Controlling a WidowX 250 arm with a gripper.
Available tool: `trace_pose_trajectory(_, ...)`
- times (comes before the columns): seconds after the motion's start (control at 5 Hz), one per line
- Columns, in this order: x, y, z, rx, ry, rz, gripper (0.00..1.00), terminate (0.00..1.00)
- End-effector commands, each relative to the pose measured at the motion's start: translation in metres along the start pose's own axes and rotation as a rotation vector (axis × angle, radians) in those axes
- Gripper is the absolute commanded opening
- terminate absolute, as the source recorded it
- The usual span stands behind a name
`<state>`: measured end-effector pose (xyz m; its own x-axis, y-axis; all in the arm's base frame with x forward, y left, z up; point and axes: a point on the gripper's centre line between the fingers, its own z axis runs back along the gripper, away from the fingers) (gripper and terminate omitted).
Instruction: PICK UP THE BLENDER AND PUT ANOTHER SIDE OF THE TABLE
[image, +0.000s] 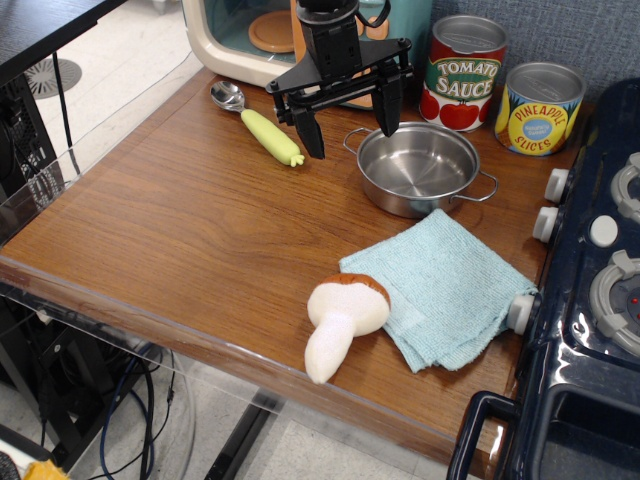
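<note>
At the far left of the desk (180, 240) a spoon (256, 122) lay by the back edge, its metal bowl toward the toy microwave (240, 40) and its yellow-green handle pointing inward. Just to its right the gripper (350, 127) hung above the wood with its two dark fingers spread wide and nothing between them, one finger close to the spoon handle, the other over the rim of the steel pot (418, 168). Well apart from it, near the front edge, the toy mushroom (343, 322) lay on its side, brown cap touching the corner of the light blue cloth (450, 285) and cream stem pointing toward the desk's edge. Behind the pot stood a tomato sauce can (463, 72) and a pineapple can (539, 107), and the dark blue stove (590, 300) filled the right side.

The step in hand looked like the approach, since the mushroom was untouched. To do it well, the arm would likely need to travel forward clear of the pot, turn so the fingers straddled the thick stem or cap across its width, and descend squarely. Being soft, the toy should tolerate a firm squeeze. Catching the cloth's corner was the risk.
</note>
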<state>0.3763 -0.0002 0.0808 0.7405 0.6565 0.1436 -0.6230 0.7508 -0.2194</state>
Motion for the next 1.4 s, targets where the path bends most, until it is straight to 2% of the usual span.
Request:
trace_pose_trajectory(0.0, 0.000, 0.000, 0.000, 0.000, 0.000, 0.000, 1.00, 0.00)
trace_pose_trajectory(0.4, -0.030, 0.004, 0.009, 0.008, -0.007, 0.007, 1.00, 0.00)
trace_pose_trajectory(0.6, -0.052, 0.012, 0.011, -0.041, 0.008, -0.080, 1.00, 0.00)
trace_pose_trajectory(1.0, -0.095, 0.018, 0.003, 0.006, 0.038, -0.206, 1.00, 0.00)
trace_pose_trajectory(1.2, -0.109, 0.025, 0.001, 0.022, 0.051, -0.228, 1.00, 0.00)
